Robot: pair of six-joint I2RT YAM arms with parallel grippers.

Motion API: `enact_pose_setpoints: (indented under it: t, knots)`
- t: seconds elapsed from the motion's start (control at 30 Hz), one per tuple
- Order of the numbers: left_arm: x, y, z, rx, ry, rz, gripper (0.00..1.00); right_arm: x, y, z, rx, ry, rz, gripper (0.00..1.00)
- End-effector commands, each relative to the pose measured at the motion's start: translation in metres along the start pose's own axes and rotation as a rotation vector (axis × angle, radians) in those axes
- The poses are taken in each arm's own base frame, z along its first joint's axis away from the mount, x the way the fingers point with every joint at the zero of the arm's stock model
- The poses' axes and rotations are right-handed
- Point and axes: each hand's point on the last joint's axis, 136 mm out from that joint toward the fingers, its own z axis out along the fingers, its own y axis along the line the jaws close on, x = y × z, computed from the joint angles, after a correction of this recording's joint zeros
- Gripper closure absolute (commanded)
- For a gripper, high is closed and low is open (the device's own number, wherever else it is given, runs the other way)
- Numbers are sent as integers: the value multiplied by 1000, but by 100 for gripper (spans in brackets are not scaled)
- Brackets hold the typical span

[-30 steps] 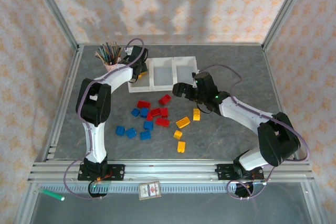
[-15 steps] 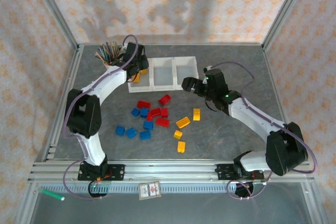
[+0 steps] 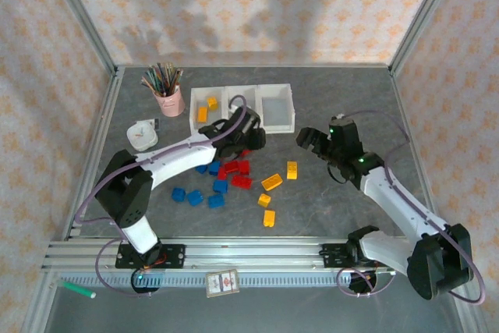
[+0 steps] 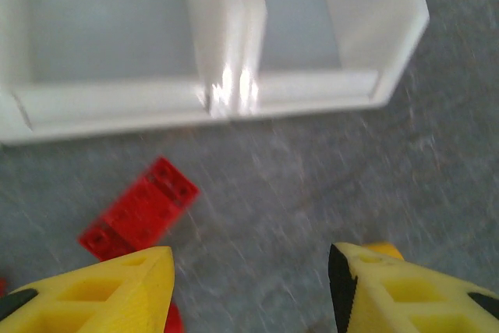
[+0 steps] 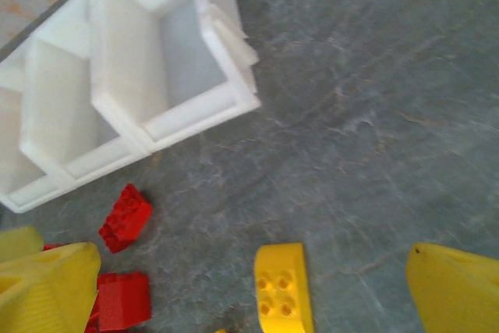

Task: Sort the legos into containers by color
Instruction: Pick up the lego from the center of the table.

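**Both end effectors open and empty beside the bins**

Three white, square, open-topped plastic bins, joined in a row, sit at the far middle of the grey, stone-patterned counter. The leftmost bin holds two yellow-orange plastic bricks. The other bricks lie loose on the counter on the near side of the bins. A cluster of red plastic bricks is in the middle. Blue plastic bricks lie to its left and near side. Four more yellow-orange ones are scattered to its right.

The left end effector hangs just in front of the bins' near wall, over the far edge of the red cluster. In the left wrist view its yellow fingers stand partly apart with nothing between them. One red brick lies on the counter below them, with the bins' rim beyond.

The right end effector hangs to the right of the bins, near their right corner. Its jaws are spread wide and it holds nothing. In the right wrist view a yellow wedge-shaped brick lies on the counter in the gap between the fingers.

A pink cup of coloured pencils stands just left of the bins, and a small white round object lies on its near side.
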Motion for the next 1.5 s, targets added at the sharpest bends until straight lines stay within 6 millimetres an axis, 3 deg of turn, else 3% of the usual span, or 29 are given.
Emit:
enact_pose_setpoints:
  t: [0.0,0.27,0.5,0.8,1.2,1.47]
  knots:
    - [7,-33,-4,71,-16,-52,42,13,-28,-3,98,18,45,0]
    - [49,-68,35,26,84,55,40,28,-45,-2,118,34,93,0]
    - [78,-81,76,-32,165,156,38,40,-69,5,116,66,160,0]
    - [96,-79,99,-138,189,250,36,37,-78,5,103,63,176,0]
    - [110,-77,107,-159,187,248,51,40,-72,7,56,81,152,0]
    - [99,-86,99,-128,154,229,64,37,-67,4,45,81,128,0]
